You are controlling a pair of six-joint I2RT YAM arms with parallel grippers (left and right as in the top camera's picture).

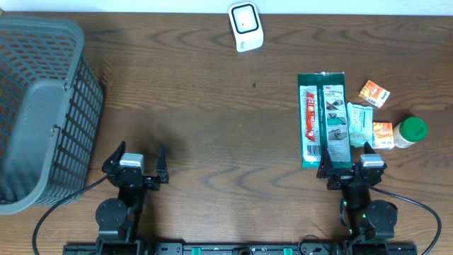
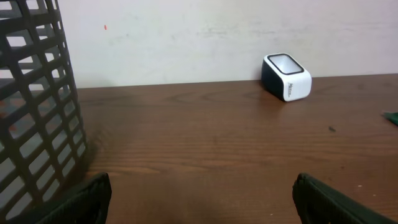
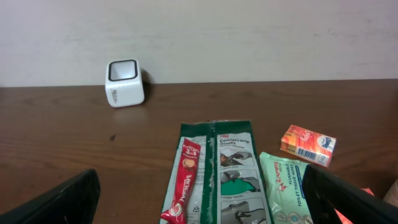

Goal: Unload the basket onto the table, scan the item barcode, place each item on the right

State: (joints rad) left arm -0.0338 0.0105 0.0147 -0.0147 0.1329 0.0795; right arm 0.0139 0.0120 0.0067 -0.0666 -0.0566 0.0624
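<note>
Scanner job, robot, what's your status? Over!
Left tool open, empty. Right tool open, empty, at near end of green packet. Scanner at far edge; bare table between.

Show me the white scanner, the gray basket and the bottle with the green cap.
white scanner (image 1: pixel 245 26), overhead view, on its top face.
gray basket (image 1: pixel 71 120), overhead view, on its mesh side wall.
bottle (image 1: pixel 412 129), overhead view, on its green cap.

My arms: matte black housings | my left black two-finger gripper and my right black two-finger gripper, each with a silver-grey wrist block | thin black cables | small green lights on my right arm
</note>
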